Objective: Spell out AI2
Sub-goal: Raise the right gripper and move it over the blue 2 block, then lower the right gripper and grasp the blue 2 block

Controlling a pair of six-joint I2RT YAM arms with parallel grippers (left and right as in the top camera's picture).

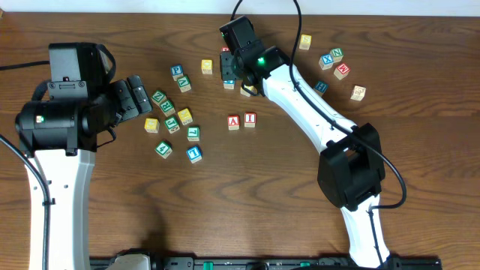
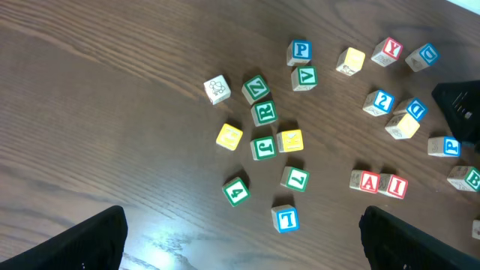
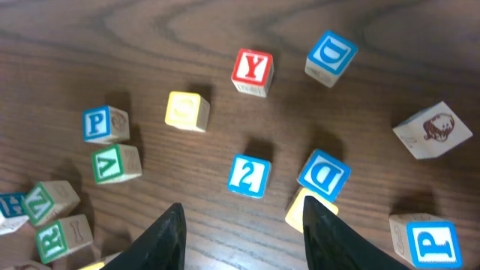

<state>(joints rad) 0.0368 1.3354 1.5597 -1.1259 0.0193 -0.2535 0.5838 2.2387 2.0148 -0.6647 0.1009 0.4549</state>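
The red "A" cube (image 1: 234, 121) and red "I" cube (image 1: 250, 119) stand side by side mid-table, also seen as "A" (image 2: 365, 181) and "I" (image 2: 394, 185). The blue "2" cube (image 3: 249, 176) lies flat on the wood just ahead of my right gripper (image 3: 244, 217), which is open with nothing between its black fingers (image 3: 169, 232). That "2" (image 2: 379, 102) also shows in the left wrist view. From overhead, the right gripper (image 1: 232, 71) hovers over the far-centre cubes and covers the "2". My left gripper (image 2: 244, 240) is wide open, above bare wood at the left (image 1: 139, 94).
A cluster of green, yellow and blue cubes (image 1: 171, 112) lies between the left gripper and the "A". A blue cube (image 1: 194, 154) sits nearer the front. Blue "D" (image 3: 324, 174), a yellow cube (image 3: 301, 210) and red "Y" (image 3: 252, 69) crowd the "2". More cubes (image 1: 334, 61) lie far right.
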